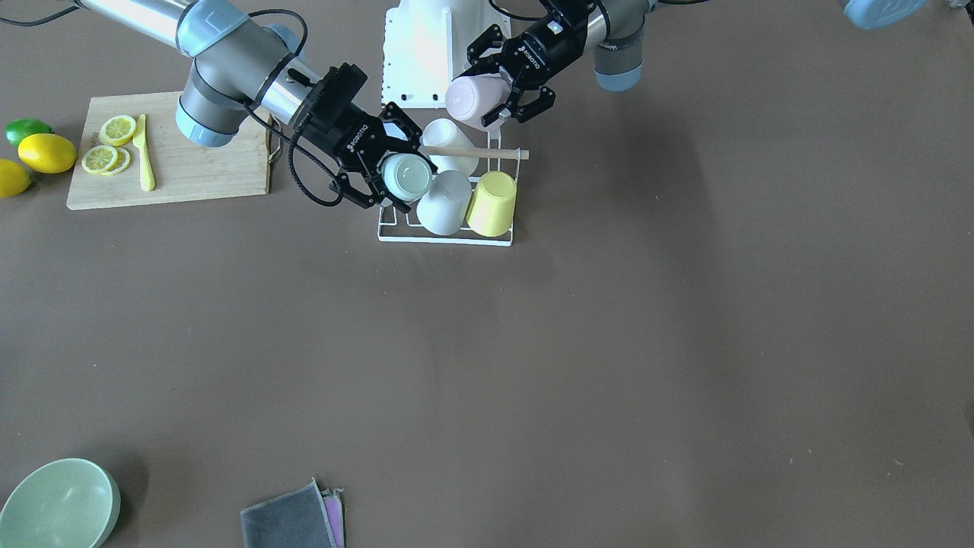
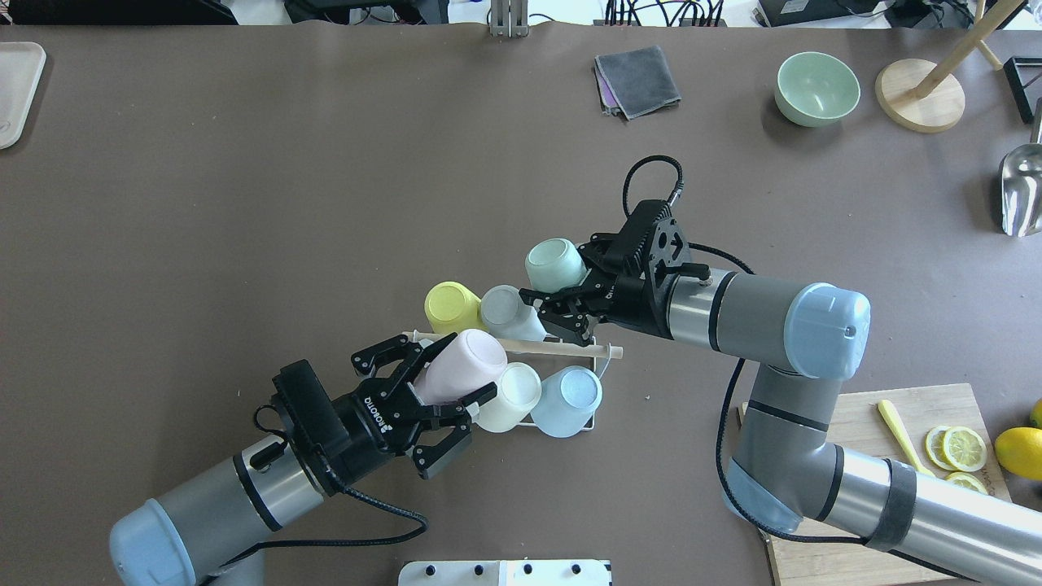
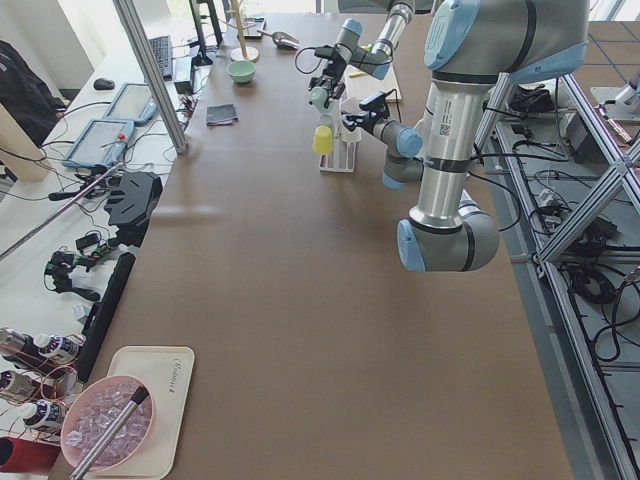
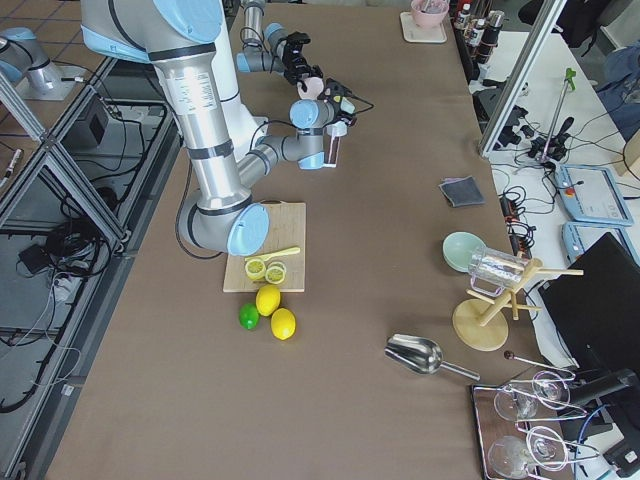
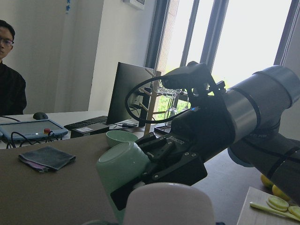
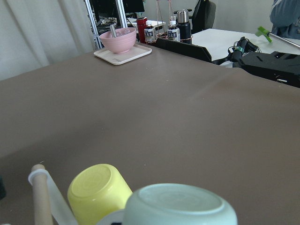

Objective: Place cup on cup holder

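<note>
A white wire rack (image 1: 445, 240) stands mid-tabletop (image 2: 244, 203), four upturned cups (image 2: 452, 305) on its pegs. Seen from overhead, the left end effector (image 2: 453, 373) clasps a pink cup (image 2: 468, 362) at the rack's nine o'clock. The right end effector (image 2: 562, 275) clasps a mint cup (image 2: 553, 262) at one o'clock.

Seen from the front, the green bowl (image 1: 57, 504) at seven o'clock is sliced by the picture's corner. A lemon (image 1: 11, 179) at nine o'clock runs off the edge. The cup holder (image 1: 487, 154) has its pegs buried under cups. Each wrist camera crops its nearest cup at six o'clock: the pink cup (image 5: 168, 204) and the mint cup (image 6: 180, 206). From either table end, the holder is too small to read.
</note>
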Controlling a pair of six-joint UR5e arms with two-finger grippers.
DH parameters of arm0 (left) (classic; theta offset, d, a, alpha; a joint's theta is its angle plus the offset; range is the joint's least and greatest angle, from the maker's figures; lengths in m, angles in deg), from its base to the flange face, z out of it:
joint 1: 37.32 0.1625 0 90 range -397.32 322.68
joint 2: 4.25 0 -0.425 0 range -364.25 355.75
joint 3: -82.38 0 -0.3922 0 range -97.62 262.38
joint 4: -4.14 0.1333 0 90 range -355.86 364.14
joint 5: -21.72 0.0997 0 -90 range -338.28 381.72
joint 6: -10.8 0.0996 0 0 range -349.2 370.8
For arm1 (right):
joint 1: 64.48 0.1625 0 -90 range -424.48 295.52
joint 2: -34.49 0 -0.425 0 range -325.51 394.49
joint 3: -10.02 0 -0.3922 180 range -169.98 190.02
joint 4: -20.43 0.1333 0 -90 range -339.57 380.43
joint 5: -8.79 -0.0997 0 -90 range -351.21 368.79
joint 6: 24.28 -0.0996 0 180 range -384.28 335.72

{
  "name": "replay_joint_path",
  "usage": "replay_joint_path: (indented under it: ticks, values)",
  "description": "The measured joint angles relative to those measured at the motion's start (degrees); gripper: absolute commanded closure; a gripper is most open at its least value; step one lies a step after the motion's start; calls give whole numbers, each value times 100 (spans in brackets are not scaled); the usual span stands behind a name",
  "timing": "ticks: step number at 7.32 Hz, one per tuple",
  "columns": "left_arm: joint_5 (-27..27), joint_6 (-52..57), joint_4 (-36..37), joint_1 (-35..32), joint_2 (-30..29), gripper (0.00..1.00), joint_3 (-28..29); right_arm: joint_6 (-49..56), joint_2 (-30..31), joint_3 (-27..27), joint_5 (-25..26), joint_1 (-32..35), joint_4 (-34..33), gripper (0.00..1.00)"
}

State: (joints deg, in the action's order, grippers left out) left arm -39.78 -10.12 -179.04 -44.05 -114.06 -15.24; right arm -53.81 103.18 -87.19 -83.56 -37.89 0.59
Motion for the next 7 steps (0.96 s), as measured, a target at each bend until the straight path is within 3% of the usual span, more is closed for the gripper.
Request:
replay_joint_path:
  ticks: [6, 7]
  values:
    - [-2, 7, -176, -55, -6, 100, 206, -46, 151, -26, 14, -92, 260, 100]
    - [-2, 5, -240, -55, -6, 100, 277, -58, 151, -26, 18, -130, 261, 87]
